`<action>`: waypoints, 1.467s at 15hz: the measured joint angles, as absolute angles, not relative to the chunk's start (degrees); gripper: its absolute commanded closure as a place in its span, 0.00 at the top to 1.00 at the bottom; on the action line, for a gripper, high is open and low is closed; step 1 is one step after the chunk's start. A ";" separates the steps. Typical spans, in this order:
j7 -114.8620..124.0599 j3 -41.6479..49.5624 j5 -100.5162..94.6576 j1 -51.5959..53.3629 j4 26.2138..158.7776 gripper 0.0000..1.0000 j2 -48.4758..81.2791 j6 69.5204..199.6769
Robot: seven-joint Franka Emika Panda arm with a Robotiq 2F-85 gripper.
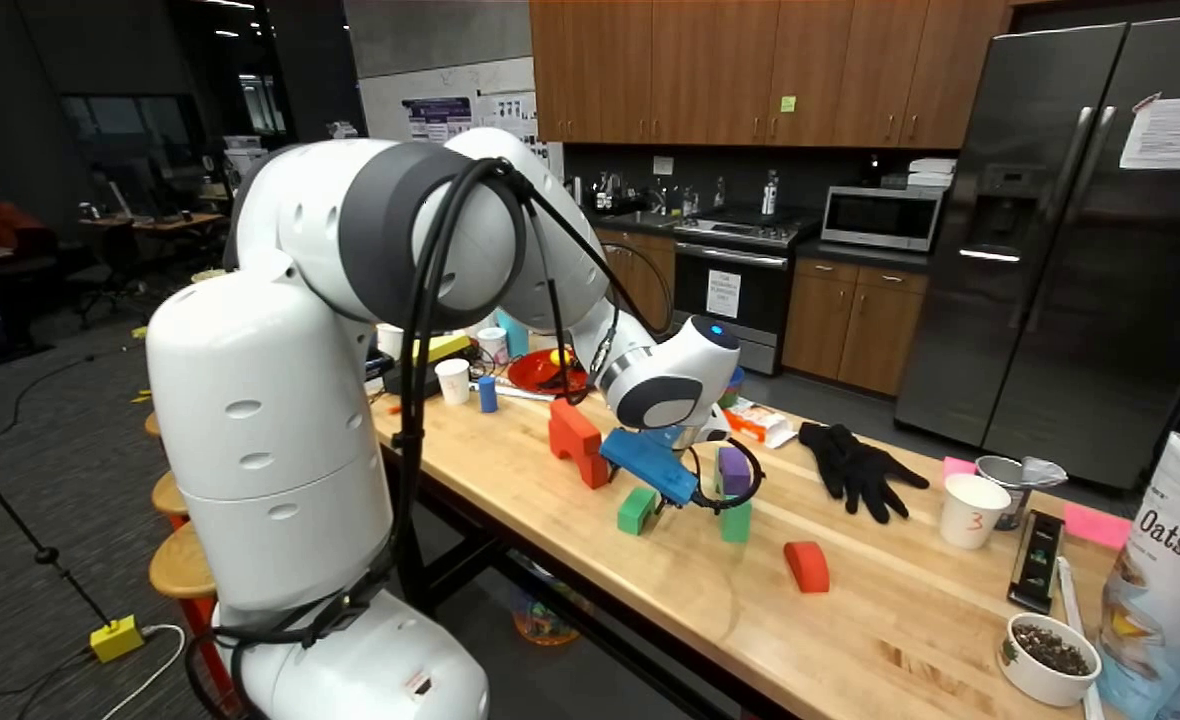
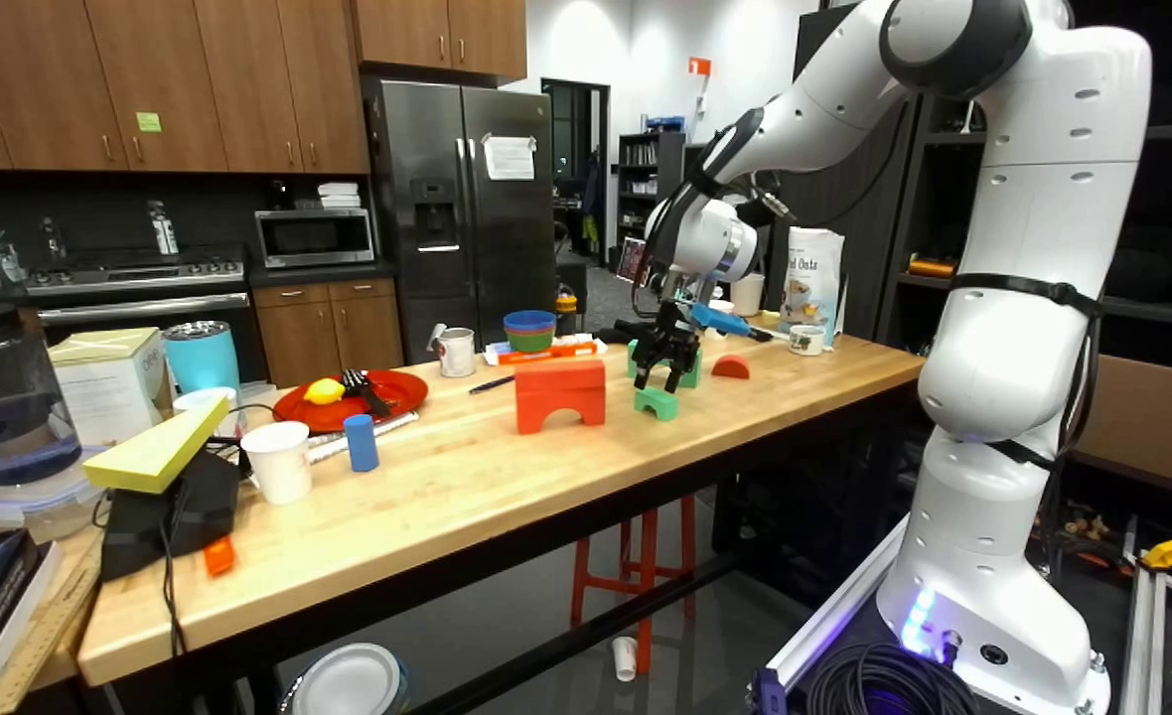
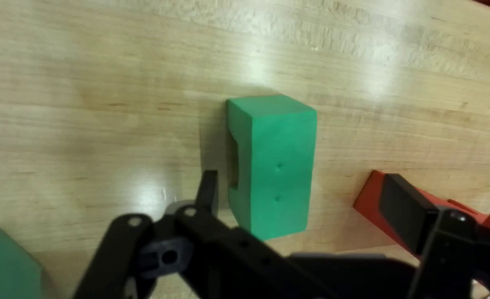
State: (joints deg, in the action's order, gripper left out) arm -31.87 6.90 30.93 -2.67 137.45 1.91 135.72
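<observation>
Hovered with spread gripper (image 2: 658, 384) over green arch block (image 3: 283, 174).
In wrist view, showed more room toward red arch block (image 3: 371, 203) than notched edge (image 3: 245, 166).

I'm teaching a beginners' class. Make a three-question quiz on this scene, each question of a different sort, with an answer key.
1. True or false: in the wrist view, the gripper is open.
2. What colour is the arch nearest to it?
A. Red
B. Green
C. Blue
3. Fill in: in an exterior view, the number on a white cup is ___.

Key:
1. True; its jaws stand apart, and nothing is held.
2. B. Green.
3. The number is 3.
</observation>
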 measured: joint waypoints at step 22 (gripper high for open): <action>-29.39 5.84 25.60 -3.17 135.80 0.81 2.28 134.58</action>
State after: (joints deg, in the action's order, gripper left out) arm -29.39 5.84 25.60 -3.17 135.80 2.28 134.58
